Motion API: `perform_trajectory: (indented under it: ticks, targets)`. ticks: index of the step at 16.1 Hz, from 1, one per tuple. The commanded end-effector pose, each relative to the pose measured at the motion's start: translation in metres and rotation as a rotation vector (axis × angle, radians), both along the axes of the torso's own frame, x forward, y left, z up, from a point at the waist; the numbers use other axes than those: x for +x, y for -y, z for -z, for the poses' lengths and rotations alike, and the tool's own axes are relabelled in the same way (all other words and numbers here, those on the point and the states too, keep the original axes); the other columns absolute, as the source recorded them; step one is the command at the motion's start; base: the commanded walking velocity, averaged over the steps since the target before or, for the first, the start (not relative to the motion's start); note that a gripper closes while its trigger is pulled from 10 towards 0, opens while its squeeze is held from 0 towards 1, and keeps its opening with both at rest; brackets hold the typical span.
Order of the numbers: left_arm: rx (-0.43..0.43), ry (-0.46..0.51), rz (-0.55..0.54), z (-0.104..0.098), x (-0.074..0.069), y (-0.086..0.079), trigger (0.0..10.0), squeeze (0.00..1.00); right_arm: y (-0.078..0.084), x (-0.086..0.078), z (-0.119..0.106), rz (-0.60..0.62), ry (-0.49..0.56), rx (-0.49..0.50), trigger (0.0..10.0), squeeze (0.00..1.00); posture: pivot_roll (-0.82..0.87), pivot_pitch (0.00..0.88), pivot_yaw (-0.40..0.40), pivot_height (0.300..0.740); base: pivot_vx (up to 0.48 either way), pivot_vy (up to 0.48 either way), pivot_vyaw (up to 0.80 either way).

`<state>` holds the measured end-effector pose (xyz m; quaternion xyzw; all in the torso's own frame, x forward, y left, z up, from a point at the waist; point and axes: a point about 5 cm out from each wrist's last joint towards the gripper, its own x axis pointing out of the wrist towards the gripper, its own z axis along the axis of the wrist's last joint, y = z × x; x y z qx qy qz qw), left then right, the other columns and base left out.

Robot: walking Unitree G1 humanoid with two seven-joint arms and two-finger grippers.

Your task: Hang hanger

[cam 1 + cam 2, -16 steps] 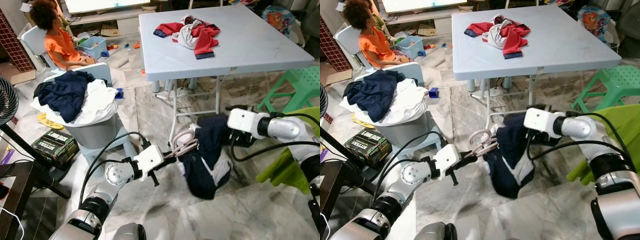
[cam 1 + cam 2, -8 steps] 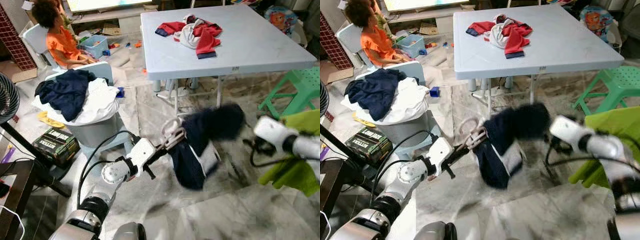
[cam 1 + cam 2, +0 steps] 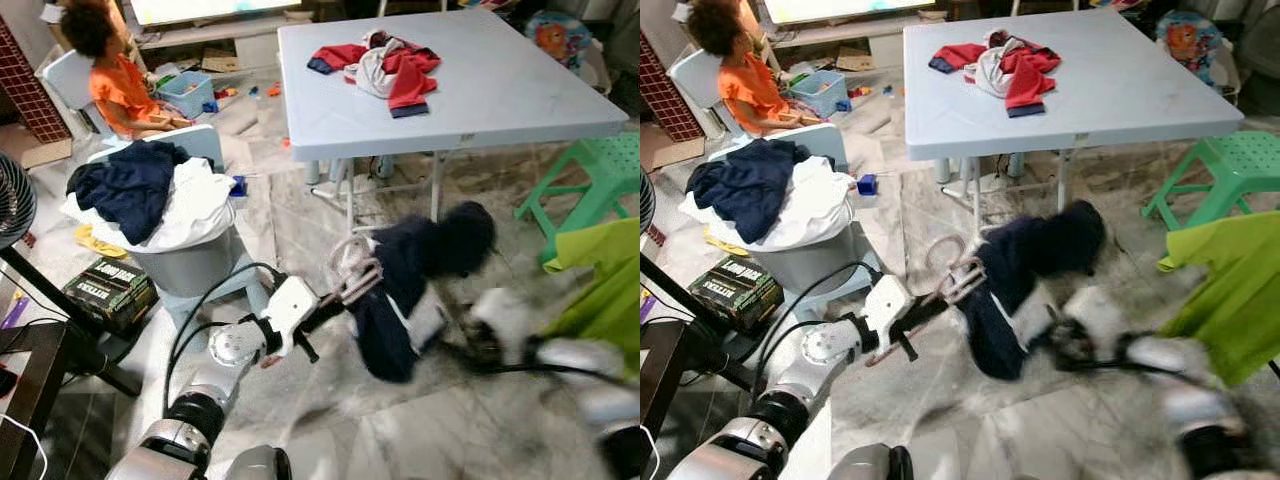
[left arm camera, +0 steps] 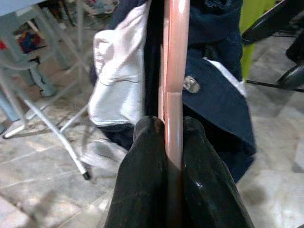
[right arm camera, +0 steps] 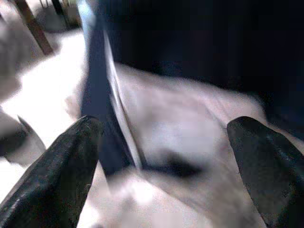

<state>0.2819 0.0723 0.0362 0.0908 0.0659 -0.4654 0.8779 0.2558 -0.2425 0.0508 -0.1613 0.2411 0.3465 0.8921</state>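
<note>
Right arm has dropped in toward the garment since a second ago: then it reached in beside the navy cloth at table-leg height, now it sits low near the floor, badly motion-blurred. Right gripper [image 5: 161, 156] fingers stand wide apart in its wrist view, nothing between them; navy and white cloth smears past in front.

Left gripper [image 3: 318, 312] holds the hanger [image 4: 173, 95]. Wrist view: both black fingers pinch the pink bar from either side, firm. Head views: pink hook loops above the fingertips, navy-and-white garment [image 3: 405, 300] draped on the hanger and dangling clear of the floor, in front of the table [image 3: 520, 100] legs. Garment has swung a little toward the table compared with the earlier frame.

Around: basket [image 3: 190, 265] heaped with clothes to the left, person in orange seated beyond it, red and white clothes on the table, green stool [image 3: 590, 170] and a green cloth [image 3: 610, 290] at right.

Step in hand, as I judge it: garment is on the hanger, right arm coming back in to it with open fingers, carry to the rail not yet begun. No rail or hook visible; the next move probably calls for taking hold of the garment with the right gripper, keeping the left grip tight and the hanger level so the garment does not slide off.
</note>
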Motion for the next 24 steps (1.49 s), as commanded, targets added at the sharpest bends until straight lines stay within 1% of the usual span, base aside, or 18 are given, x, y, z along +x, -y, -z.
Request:
perform_trajectory:
  ticks: [1, 2, 3, 5, 6, 7, 8, 10, 12, 14, 16, 17, 21, 24]
  targets:
    - [-0.014, 0.046, 0.016, -0.010, 0.004, 0.002, 0.0, 0.00, -0.004, 0.007, -0.010, 0.040, 0.030, 0.043, 10.0, 0.00, -0.10, 0.000, 0.080, 0.740, 0.000, 0.000, 0.00]
    - [-0.011, 0.043, 0.034, -0.009, 0.003, 0.003, 0.0, 0.00, -0.018, 0.008, -0.011, 0.082, 0.029, 0.110, 10.0, 0.00, -0.10, 0.000, 0.083, 0.740, 0.000, 0.000, 0.00]
    - [-0.011, 0.042, 0.041, -0.009, 0.002, 0.004, 0.0, 0.00, -0.027, 0.010, -0.012, 0.103, 0.037, 0.139, 10.0, 0.00, -0.10, 0.000, 0.083, 0.740, 0.000, 0.000, 0.00]
    - [-0.015, 0.040, 0.048, -0.009, 0.001, 0.005, 0.0, 0.00, -0.036, 0.010, -0.012, 0.120, 0.047, 0.135, 10.0, 0.00, -0.10, 0.000, 0.083, 0.740, 0.000, 0.000, 0.00]
    - [-0.018, 0.040, 0.053, -0.010, 0.001, 0.007, 0.0, 0.00, -0.044, 0.013, -0.013, 0.150, 0.049, 0.172, 8.9, 0.00, -0.10, 0.000, 0.083, 0.740, 0.000, 0.000, 0.00]
    - [-0.022, 0.039, 0.057, -0.010, 0.001, 0.008, 0.0, 0.00, -0.048, 0.015, -0.012, 0.166, 0.054, 0.169, 2.4, 0.00, -0.10, 0.000, 0.083, 0.740, 0.000, 0.000, 0.00]
    - [-0.028, 0.037, 0.064, -0.010, 0.000, 0.009, 0.0, 0.00, -0.054, 0.019, -0.011, 0.188, 0.059, 0.175, 0.0, 0.00, -0.10, 0.000, 0.083, 0.740, 0.000, 0.000, 0.00]
    - [-0.037, 0.036, 0.075, -0.010, -0.002, 0.011, 0.0, 0.00, -0.061, 0.024, -0.011, 0.252, 0.071, 0.201, 0.0, 0.00, -0.10, 0.000, 0.078, 0.740, 0.000, 0.000, 0.00]
    - [-0.043, 0.032, 0.084, -0.010, -0.003, 0.012, 0.0, 0.00, -0.067, 0.025, -0.009, 0.272, 0.071, 0.227, 0.0, 0.00, -0.10, 0.000, 0.076, 0.740, 0.000, 0.000, 0.00]
    - [-0.047, 0.029, 0.090, -0.010, -0.004, 0.013, 0.0, 0.00, -0.070, 0.026, -0.008, 0.282, 0.078, 0.229, 0.0, 0.00, -0.10, 0.000, 0.076, 0.740, 0.000, 0.000, 0.00]
    - [-0.045, 0.032, 0.101, -0.010, -0.005, 0.015, 0.0, 0.00, -0.070, 0.026, -0.007, 0.309, 0.060, 0.250, 0.0, 0.00, -0.10, 0.000, 0.076, 0.740, 0.000, 0.000, 0.00]
    - [-0.054, 0.046, 0.093, -0.012, -0.004, 0.015, 0.0, 0.00, -0.069, 0.027, -0.009, 0.309, 0.067, 0.247, 0.0, 0.00, -0.10, 0.000, 0.076, 0.740, 0.000, 0.000, 0.00]
    - [-0.048, 0.044, 0.090, -0.012, -0.003, 0.015, 0.0, 0.00, -0.062, 0.029, -0.011, 0.327, 0.077, 0.238, 0.0, 0.00, -0.10, 0.000, 0.073, 0.740, 0.000, 0.000, 0.00]
    - [-0.039, 0.046, 0.086, -0.011, -0.003, 0.014, 0.0, 0.00, -0.049, 0.029, -0.016, 0.353, 0.085, 0.233, 0.0, 0.00, -0.10, 0.000, 0.071, 0.740, 0.000, 0.000, 0.00]
